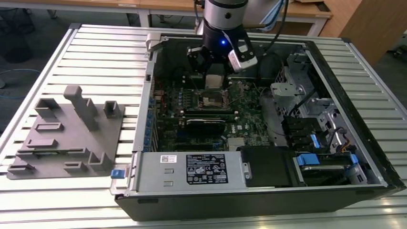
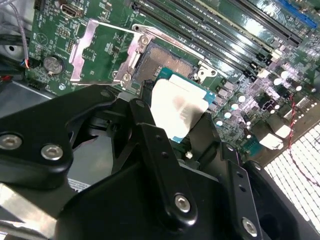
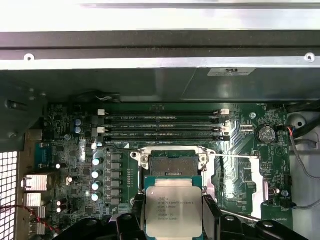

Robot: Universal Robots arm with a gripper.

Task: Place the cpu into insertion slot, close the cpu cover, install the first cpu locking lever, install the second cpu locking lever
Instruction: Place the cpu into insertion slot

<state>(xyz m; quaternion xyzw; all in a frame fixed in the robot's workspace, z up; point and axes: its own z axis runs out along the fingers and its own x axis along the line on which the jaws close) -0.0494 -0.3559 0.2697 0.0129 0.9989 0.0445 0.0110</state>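
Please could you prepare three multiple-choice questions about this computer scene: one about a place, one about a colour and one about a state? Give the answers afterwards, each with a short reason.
1. Where is the cpu?
A. Seated in the insertion slot
B. Held in the gripper, close to the slot
C. Lying on the cpu cover

2. What colour is the circuit board around the slot?
A. Green
B. Red
C. White

3. In what state is the cpu cover?
A. Shut over the empty slot
B. Shut over the cpu
C. Swung open, off the slot

Answers:
1 B: the gripper clamps the chip by its edges, and the slot's dark centre is bare.
2 A: both wrist views show green.
3 C: the silvery frame sits to the slot's side.
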